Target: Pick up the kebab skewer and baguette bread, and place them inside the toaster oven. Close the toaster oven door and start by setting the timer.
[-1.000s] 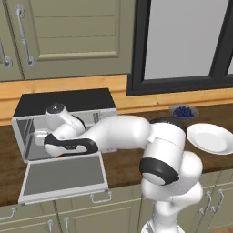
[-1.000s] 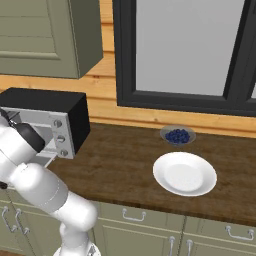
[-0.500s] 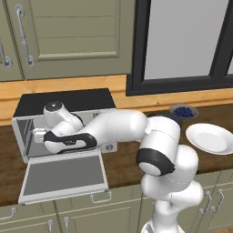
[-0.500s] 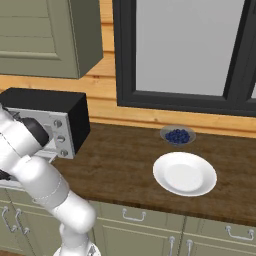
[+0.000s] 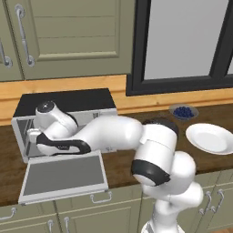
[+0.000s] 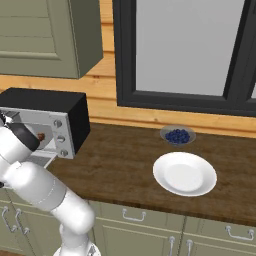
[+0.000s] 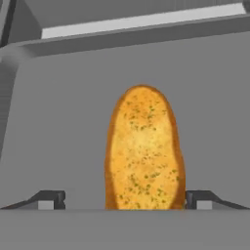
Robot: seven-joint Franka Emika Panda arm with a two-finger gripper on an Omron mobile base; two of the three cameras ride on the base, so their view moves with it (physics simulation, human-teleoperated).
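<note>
Baguette bread (image 7: 144, 149) between spread fingers (image 7: 49, 199)

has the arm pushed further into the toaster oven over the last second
Yes. In the left base view the white wrist sits further left, deeper in the toaster oven opening than a second ago. The plate keeps its place, so the camera is fixed.

We count one toaster oven (image 5: 63, 102) on the counter (image 6: 125, 160), with one toaster oven door (image 5: 63, 176) hanging open at its 6 o'clock. Inside it we see one baguette bread (image 7: 143, 151). On the oven's right face we can count three round knobs (image 6: 61, 138). At 3 o'clock from the oven there is one white plate (image 6: 185, 173), and at the plate's 12 o'clock one bowl of blueberries (image 6: 177, 135). We count one window (image 6: 192, 47).
</note>
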